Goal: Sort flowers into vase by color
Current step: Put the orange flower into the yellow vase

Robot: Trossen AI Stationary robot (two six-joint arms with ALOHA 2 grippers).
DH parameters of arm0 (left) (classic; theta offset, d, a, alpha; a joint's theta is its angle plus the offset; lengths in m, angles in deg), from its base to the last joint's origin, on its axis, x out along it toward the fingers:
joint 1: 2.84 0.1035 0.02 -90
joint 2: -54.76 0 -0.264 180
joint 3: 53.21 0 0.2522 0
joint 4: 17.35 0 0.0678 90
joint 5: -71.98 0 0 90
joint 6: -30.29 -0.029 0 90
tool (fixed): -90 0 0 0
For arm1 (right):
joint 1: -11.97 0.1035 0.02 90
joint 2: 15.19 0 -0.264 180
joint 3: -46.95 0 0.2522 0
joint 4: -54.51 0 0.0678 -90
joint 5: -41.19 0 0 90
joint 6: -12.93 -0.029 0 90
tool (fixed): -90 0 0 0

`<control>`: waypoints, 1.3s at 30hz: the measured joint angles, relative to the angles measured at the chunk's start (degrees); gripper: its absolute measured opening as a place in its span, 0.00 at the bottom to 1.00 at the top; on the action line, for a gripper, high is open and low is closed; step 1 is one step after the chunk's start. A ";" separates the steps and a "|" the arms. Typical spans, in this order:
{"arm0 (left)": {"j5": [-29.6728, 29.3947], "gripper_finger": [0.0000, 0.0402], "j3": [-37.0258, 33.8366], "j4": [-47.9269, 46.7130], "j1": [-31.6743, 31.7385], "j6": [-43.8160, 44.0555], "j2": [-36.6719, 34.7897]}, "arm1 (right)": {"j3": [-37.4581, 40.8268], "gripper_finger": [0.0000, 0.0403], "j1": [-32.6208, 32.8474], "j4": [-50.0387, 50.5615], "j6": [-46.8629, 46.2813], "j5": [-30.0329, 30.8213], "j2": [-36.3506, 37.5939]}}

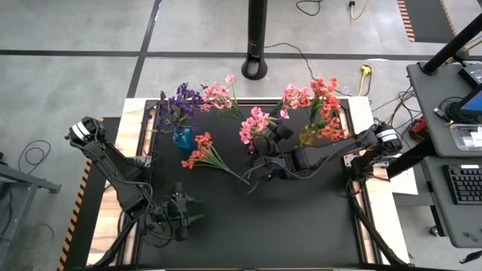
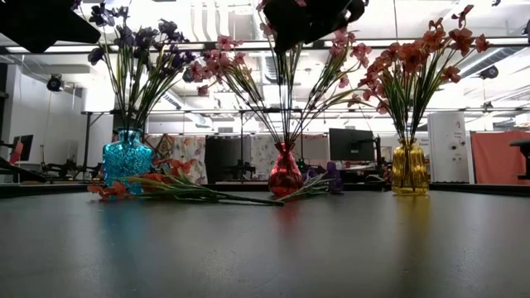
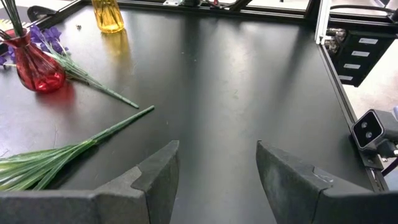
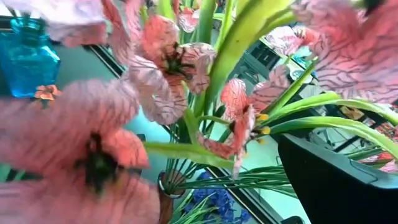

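Now | black table (image 1: 301, 218) | grey floor | left fingers (image 3: 158, 177) spread | right fingers unclear

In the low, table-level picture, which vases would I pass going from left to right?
Blue vase holding purple flowers → red vase holding pink flowers → yellow vase holding orange-red flowers.
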 joint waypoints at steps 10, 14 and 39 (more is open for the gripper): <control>0.00 0.48 0.00 0.06 0.00 0.27 0.00 | -0.02 0.89 3.64 1.91 -1.36 -0.08 3.55; 0.00 0.48 0.00 0.01 0.00 0.31 0.00 | -0.02 0.89 6.53 1.93 -1.38 -0.14 5.10; 0.00 0.48 0.00 0.91 0.00 0.48 0.00 | 0.02 0.89 20.31 6.61 -21.37 -29.54 10.18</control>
